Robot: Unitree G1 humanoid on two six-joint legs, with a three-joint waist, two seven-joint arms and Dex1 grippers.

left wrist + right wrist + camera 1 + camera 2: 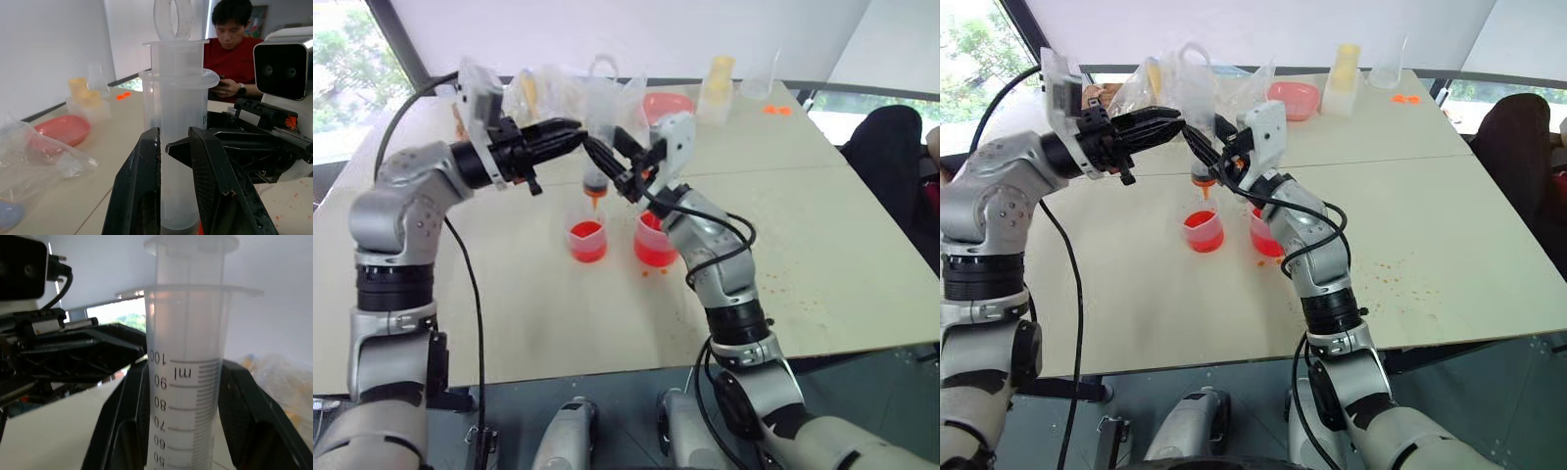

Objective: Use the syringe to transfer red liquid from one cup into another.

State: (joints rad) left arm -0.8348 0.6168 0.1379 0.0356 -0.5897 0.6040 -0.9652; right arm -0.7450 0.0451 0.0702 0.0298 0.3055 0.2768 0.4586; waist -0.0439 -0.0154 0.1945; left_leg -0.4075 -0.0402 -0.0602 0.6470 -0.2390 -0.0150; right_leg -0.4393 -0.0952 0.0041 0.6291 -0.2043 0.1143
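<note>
Both arms meet above the pale tabletop (822,245), the right tool closed on the syringe (594,178), which stands upright in the air with its orange-red tip pointing down. The left tool (576,135) reaches in from the left to the upper part of the syringe, its two black fingers (139,186) beside the top of the barrel just below its flange. The right tool (612,162) reaches in from the right and clamps the clear barrel, its fingers (122,416) lying on either side of the black graduation marks. The syringe tip hangs directly above the smaller cup (588,241), not touching it; this cup stands on the tabletop and holds red liquid (588,247) in its lower part. The larger spouted cup (653,243) stands just beside it on the right, partly hidden behind the right forearm, and also holds red liquid. Small orange-red drops (773,294) speckle the tabletop to the right of the cups. At the far edge lie crumpled clear plastic bags (548,88), a pink bowl (668,103), a stack of yellow cups (720,73) and a clear flask (759,83). A seated person in a red shirt (230,54) appears beyond the tabletop in the left wrist view
</note>
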